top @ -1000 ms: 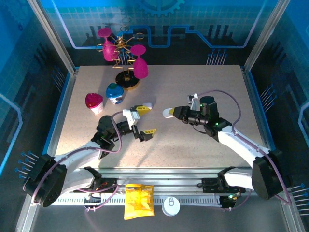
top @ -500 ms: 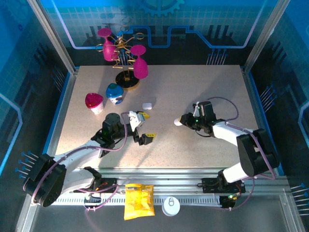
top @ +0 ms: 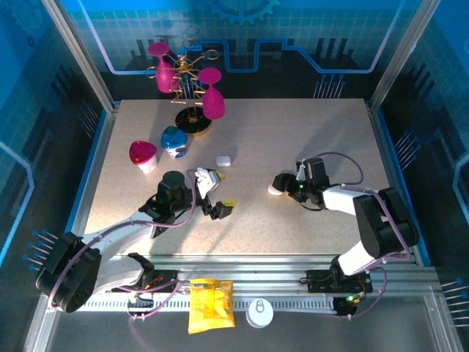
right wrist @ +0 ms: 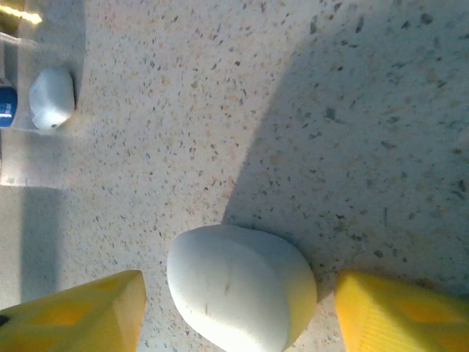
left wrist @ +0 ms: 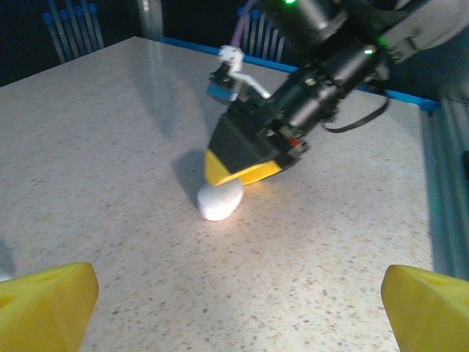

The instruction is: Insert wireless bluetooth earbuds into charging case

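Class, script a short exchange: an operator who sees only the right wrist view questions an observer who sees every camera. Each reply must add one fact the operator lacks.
Operator: Where is the left gripper?
Observer: The left gripper is open, well above the table, left of your case.
Operator: What's beyond the far white item?
Observer: Past the white item stands a rack holding pink glasses.
Operator: Anything off the table?
Observer: A yellow packet lies by the front rail.

Overhead from near edge, wrist views low, close, sharing tabletop (top: 293, 139)
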